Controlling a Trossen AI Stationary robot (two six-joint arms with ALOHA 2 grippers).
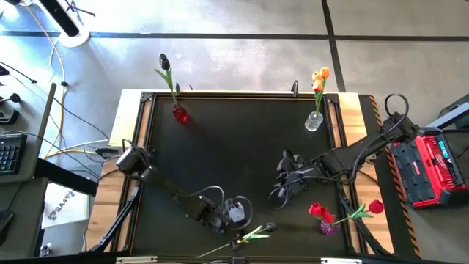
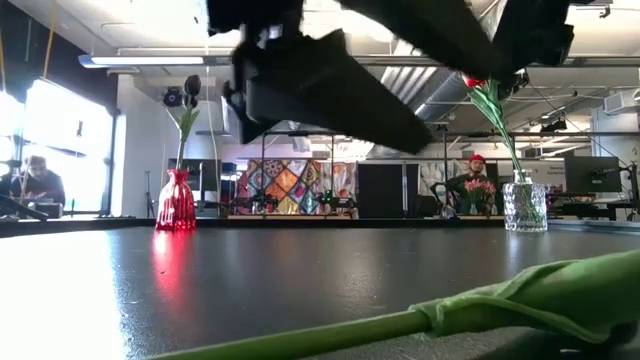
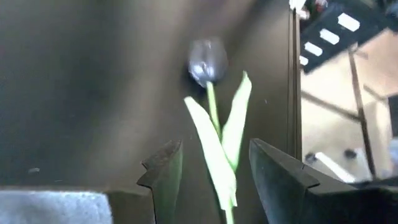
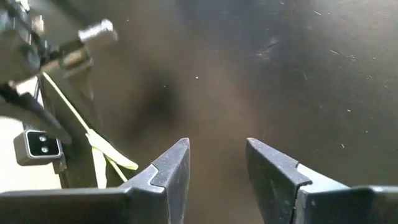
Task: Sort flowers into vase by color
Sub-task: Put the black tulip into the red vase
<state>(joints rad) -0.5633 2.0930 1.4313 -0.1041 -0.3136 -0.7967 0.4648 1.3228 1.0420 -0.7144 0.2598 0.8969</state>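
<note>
A black-headed tulip [image 1: 254, 233] lies flat on the black table near its near edge, head [image 3: 207, 60] toward the right. My left gripper [image 1: 239, 217] hovers open just over it. In the left wrist view its fingers stand on either side of the stem and green leaves [image 3: 219, 146] and do not touch them. My right gripper [image 1: 282, 189] hangs open over bare table right of centre, with nothing between its fingers [image 4: 217, 168]. A red vase [image 1: 179, 114] at the far left holds a black tulip. A clear vase [image 1: 314, 121] at the far right holds orange ones.
A purple vase [image 1: 329, 226] with red flowers stands at the near right, close to the right arm. The table has a raised rim [image 1: 242, 94]. In the low view the lying tulip's leaf [image 2: 540, 295] fills the foreground. Bare table lies between the three vases.
</note>
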